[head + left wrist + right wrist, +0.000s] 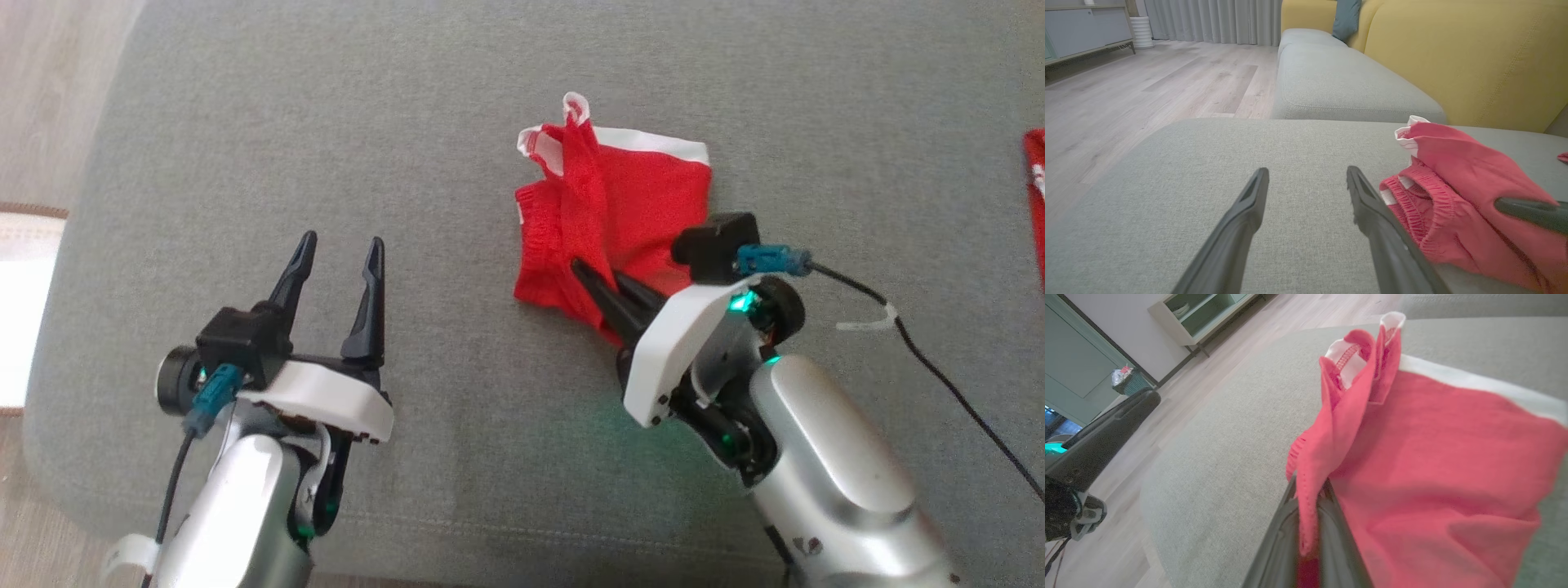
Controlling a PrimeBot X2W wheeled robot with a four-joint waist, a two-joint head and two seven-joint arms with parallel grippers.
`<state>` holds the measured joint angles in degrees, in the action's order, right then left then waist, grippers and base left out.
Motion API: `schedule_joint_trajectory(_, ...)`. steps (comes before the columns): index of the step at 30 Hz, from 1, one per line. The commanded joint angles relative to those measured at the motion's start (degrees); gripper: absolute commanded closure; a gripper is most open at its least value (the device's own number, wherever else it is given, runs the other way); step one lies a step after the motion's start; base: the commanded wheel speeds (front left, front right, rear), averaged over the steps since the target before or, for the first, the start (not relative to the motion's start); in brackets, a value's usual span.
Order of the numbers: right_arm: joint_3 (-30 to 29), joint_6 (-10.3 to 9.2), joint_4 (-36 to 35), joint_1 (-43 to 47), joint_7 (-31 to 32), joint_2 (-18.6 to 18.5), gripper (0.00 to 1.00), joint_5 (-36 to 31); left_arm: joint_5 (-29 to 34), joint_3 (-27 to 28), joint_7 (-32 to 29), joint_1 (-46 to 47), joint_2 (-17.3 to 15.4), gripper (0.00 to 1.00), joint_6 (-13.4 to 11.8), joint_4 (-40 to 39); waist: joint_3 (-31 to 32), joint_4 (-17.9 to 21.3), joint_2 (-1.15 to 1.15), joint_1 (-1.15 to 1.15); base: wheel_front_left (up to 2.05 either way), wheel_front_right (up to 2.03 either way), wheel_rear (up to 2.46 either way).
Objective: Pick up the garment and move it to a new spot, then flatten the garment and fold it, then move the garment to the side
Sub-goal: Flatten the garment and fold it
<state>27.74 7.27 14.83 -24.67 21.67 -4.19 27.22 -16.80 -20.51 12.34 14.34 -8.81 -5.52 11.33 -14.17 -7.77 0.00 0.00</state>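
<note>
Head view, looking down on a grey sofa cushion. A red garment with white trim lies crumpled a little to the right of the middle, at about 2 o'clock from the picture's centre.

The cushion's rounded left edge runs down the 9 o'clock side, with pale wood floor beyond it. Its front edge lies at 6 o'clock. Bare grey fabric spreads wide toward 12 and 9 o'clock of the garment. At 3 o'clock, by the picture's edge, sits a second red item, well apart.

The garment's white-trimmed hem lies at 12 to 1 o'clock and its gathered elastic band at 9 o'clock. A raised ridge of cloth, its long line, runs from a white tip at 12 o'clock down to 6 o'clock.

The right end effector is clenched on the lower end of that ridge; in the right wrist view the cloth is pinched between its fingers.

The left end effector is released, its fingers spread above bare cushion at 8 o'clock, holding nothing. In the left wrist view the garment is just beside its right-hand finger.
</note>
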Motion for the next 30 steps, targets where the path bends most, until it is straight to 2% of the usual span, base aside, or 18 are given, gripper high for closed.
schedule_joint_trajectory(1,1.3,0.22,-1.4,-1.5,-1.0,1.3,1.00,0.8,-0.2,1.6,0.6,1.4,-0.8,0.00,-0.1,-1.6,-0.3,-0.7,0.00,0.00,0.00,0.00,0.00)
schedule_joint_trajectory(6,4.2,0.22,1.7,-2.1,-3.9,1.3,1.00,2.4,-0.3,1.4,0.8,1.5,-0.8,0.00,-0.4,-1.2,-0.8,-1.4,0.00,0.00,0.00,0.00,0.00)
schedule_joint_trajectory(8,5.1,0.22,1.9,-2.6,-5.6,1.3,0.02,1.4,-0.3,1.5,0.9,1.5,-0.8,0.00,-0.5,-1.2,-1.0,-1.3,0.00,0.00,0.00,0.00,0.00)
schedule_joint_trajectory(12,6.2,0.22,0.0,-3.2,-11.9,1.3,0.00,-2.3,-0.5,1.7,1.0,1.5,-1.0,0.00,-0.8,-1.3,-1.1,-0.7,0.00,0.00,0.00,0.00,0.00)
schedule_joint_trajectory(16,3.1,0.22,-2.8,-2.4,-18.4,1.3,0.00,-6.8,-0.5,1.9,1.1,1.5,-1.4,0.00,-1.2,-1.5,-1.0,0.4,0.00,0.00,0.00,0.00,0.00)
schedule_joint_trajectory(18,-0.3,0.22,-4.4,-1.1,-20.8,1.2,0.00,-8.5,-0.5,2.0,1.1,1.4,-1.7,0.00,-1.4,-1.6,-0.9,1.1,0.00,0.00,0.00,0.00,0.00)
schedule_joint_trajectory(19,-4.4,0.22,-6.1,0.7,-22.5,0.9,0.00,-10.0,-0.5,2.2,1.1,1.2,-2.0,0.00,-1.6,-1.9,-0.7,1.8,0.00,0.00,0.00,0.00,0.00)
schedule_joint_trajectory(24,-15.9,0.22,-10.4,7.2,-23.5,0.3,0.00,-12.9,-0.6,2.9,0.7,0.4,-3.1,0.00,-2.4,-2.6,0.4,3.7,0.00,0.00,0.00,0.00,0.00)
schedule_joint_trajectory(28,-22.7,0.22,-13.6,12.8,-22.8,0.1,0.00,-14.3,-0.7,3.6,0.1,-0.7,-4.1,0.00,-3.1,-3.4,1.5,5.0,0.00,0.00,0.00,0.00,0.00)
schedule_joint_trajectory(30,-23.8,0.22,-14.3,14.0,-22.5,0.1,0.00,-14.5,-0.8,3.7,-0.1,-1.0,-4.3,0.00,-3.3,-3.6,1.8,5.3,0.00,0.00,0.00,0.00,0.00)
